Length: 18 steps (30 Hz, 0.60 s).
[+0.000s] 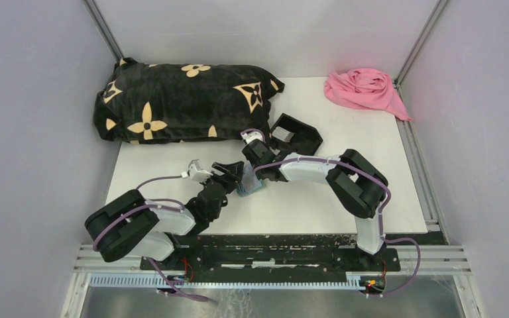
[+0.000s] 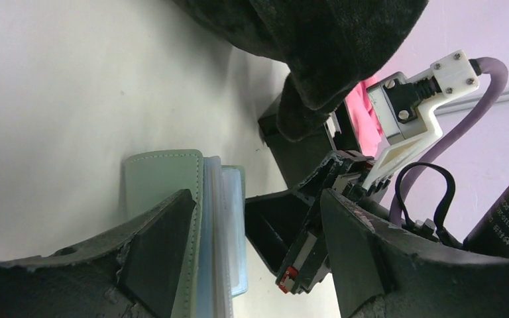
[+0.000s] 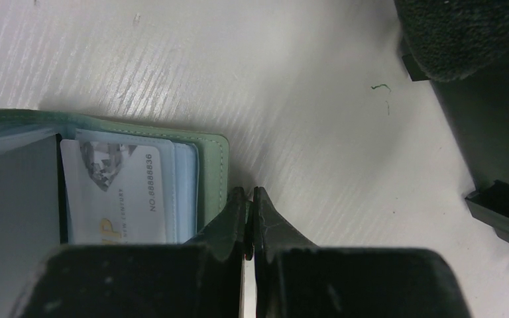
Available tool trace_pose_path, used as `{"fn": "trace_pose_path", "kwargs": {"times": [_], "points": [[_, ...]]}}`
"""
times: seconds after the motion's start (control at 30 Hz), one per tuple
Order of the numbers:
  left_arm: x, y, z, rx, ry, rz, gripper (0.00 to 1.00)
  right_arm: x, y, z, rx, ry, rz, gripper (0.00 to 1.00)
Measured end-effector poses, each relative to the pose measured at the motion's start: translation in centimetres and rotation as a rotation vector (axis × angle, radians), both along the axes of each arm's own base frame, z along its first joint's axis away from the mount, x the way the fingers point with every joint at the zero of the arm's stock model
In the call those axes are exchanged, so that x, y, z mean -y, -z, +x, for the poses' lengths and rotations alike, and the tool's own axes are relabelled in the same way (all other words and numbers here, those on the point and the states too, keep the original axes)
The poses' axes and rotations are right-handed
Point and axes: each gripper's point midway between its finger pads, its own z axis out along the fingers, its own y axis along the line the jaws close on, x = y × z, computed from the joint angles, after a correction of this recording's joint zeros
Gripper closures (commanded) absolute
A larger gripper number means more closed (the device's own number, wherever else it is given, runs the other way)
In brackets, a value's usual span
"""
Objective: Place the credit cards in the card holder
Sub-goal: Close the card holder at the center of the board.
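White card [image 3: 116, 195] in card holder [image 3: 213, 169], printed "8888836"

white card [image 3: 116, 192] tucked in the green card holder [image 3: 213, 173], "NO: 8888836" up its side, big gold letter "P", tiny words "NEW CENTURY", black box [image 2: 504, 222] with white print too blurry to read

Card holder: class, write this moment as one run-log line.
card holder: open, white card inside | left tool: open at holder | right tool: shut beside holder edge
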Motion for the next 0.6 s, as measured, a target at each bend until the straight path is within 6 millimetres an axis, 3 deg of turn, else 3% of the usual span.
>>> {"fn": "trace_pose_path", "kwargs": {"times": [0.13,0.33,0.6], "points": [[1.5,0.3,0.5,0.003,0.035,-0.021,0.22,0.1,0.0,-0.3,-0.004,0.012,0.012,0.99],[3.0,2.5,0.3,-0.028,0.090,-0.034,0.22,0.5,0.0,-1.1,-0.011,0.026,0.024,0.99],[4.2,2.2,0.1,-0.010,0.142,-0.071,0.22,1.1,0.0,-1.9,-0.019,0.045,0.035,0.99]]}}
